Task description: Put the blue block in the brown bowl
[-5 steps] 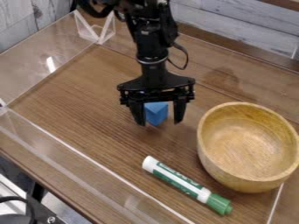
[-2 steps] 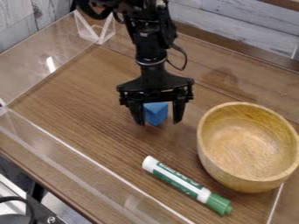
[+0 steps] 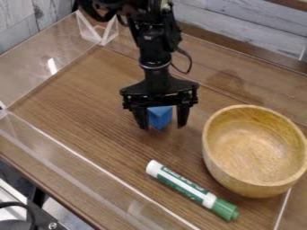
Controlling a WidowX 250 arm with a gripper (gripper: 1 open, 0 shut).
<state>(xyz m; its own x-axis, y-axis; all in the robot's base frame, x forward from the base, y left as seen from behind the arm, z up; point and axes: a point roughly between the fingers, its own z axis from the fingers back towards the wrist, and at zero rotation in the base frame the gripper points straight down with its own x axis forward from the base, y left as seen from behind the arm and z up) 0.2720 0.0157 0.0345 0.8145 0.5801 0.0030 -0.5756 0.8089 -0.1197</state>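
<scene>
Here in the one camera view, the claw is right down at the blue block, its fingers spread apart, one at nine o'clock of the block and one at three. And the block sits on the tabletop, between those fingers, no grip on it! The brown bowl waits at about four o'clock from the block, the white-and-green marker at five. So this looks like the lining-up before the grasp; next it wants the fingers closed squarely, then a lift and a swing towards four o'clock.
</scene>
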